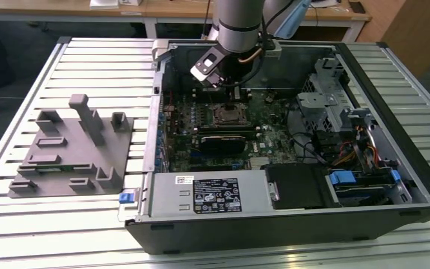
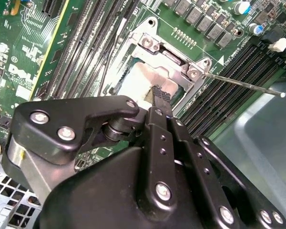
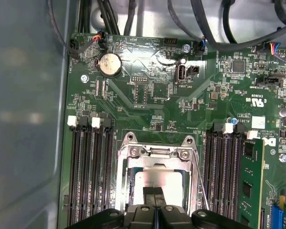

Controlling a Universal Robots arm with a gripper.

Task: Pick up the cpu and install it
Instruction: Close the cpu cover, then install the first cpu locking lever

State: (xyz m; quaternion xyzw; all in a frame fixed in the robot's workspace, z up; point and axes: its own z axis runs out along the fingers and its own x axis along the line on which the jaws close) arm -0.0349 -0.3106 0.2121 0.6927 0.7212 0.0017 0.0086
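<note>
The cpu (image 3: 158,177) is a pale silvery square lying flat inside the dark metal-framed socket (image 3: 155,152) on the green motherboard. In the second wrist view the cpu (image 2: 136,81) sits under the socket frame (image 2: 168,53). My gripper (image 3: 155,195) hangs straight over it, its two black fingers pressed together with no gap. Their tips (image 2: 160,95) rest on or just above the cpu's top; I cannot tell if they touch. In the exterior view the gripper (image 1: 232,104) reaches down into the open computer case over the socket (image 1: 226,115).
A thin socket lever wire (image 2: 243,84) sticks out beside the frame. Memory slots (image 3: 88,176) flank the socket. A grey box with a white label (image 1: 209,193) fills the case's front; a drive cage (image 1: 327,98) stands at the exterior view's right. A grey fixture (image 1: 73,151) lies outside on the slatted table.
</note>
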